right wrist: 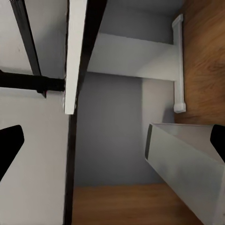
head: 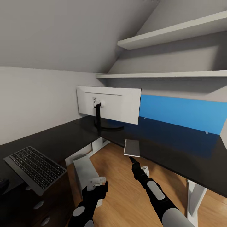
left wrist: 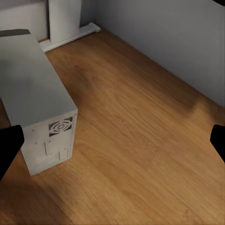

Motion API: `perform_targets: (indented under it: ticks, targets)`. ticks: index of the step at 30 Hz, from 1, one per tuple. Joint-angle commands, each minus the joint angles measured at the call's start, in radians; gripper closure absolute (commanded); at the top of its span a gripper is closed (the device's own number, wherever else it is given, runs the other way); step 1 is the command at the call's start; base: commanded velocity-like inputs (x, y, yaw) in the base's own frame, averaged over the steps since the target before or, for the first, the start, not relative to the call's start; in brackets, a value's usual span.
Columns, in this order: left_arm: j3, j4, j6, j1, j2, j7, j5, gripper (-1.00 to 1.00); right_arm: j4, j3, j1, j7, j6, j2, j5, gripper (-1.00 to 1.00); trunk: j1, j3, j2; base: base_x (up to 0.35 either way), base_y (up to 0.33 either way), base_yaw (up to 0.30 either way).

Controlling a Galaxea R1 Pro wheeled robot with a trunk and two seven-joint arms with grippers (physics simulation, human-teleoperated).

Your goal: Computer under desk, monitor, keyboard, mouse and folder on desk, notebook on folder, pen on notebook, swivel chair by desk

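Note:
The monitor (head: 108,105) stands on the black desk (head: 176,154) with its white back towards me. On the desk's left wing lies the keyboard (head: 35,168), and a dark mouse (head: 3,185) shows at the picture's edge. The grey notebook (head: 132,148) rests flat at the desk's front edge. My right gripper (head: 132,160) is open just below and in front of it, with its fingers (right wrist: 9,145) spread wide. The computer (head: 84,168) (left wrist: 37,103) (right wrist: 187,164) stands on the floor under the desk. Beside it hangs my left gripper (head: 97,188), open and empty. The folder, pen and swivel chair are out of view.
A tall blue panel (head: 186,115) stands upright along the desk's back against the wall. Two white shelves (head: 176,31) hang above under a sloped ceiling. White desk legs (head: 195,198) and dark drawers with knobs (head: 37,205) flank the wood floor (head: 126,195).

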Motion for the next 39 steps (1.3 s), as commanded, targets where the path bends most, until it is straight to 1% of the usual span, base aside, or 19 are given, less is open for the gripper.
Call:
perform_targets:
  ticks: [1,7,13,20,39]
  targets:
    - [-0.001,-0.001,0.002,-0.001,0.0,0.008,0.008,-1.0,0.0,-0.001,-0.001,0.002,0.005,0.0,-0.01,-1.0,-0.004,0.002,0.007,0.0,0.0,0.0]
    - [-0.001,-0.001,0.002,-0.001,0.0,0.008,0.008,-1.0,-0.001,-0.002,-0.001,0.004,0.006,-0.002,-0.011,-1.0,-0.027,0.021,0.049,0.0,0.0,0.0]
    - [-0.001,-0.001,0.002,-0.001,0.0,0.008,0.008,-1.0,0.0,-0.004,-0.001,0.03,0.006,-0.004,-0.012,-1.0,-0.05,0.04,0.091,0.0,0.0,0.0]
    - [-0.001,-0.001,0.002,-0.001,0.0,0.008,0.008,-1.0,0.0,-0.004,-0.001,0.035,0.006,-0.004,-0.013,-1.0,-0.077,0.062,0.14,0.0,0.0,0.0]
    - [-0.001,-0.001,0.002,-0.001,0.0,0.008,0.008,-1.0,0.006,-0.006,-0.001,0.03,0.014,-0.005,-0.023,-1.0,-0.077,0.062,0.14,0.0,0.0,0.0]
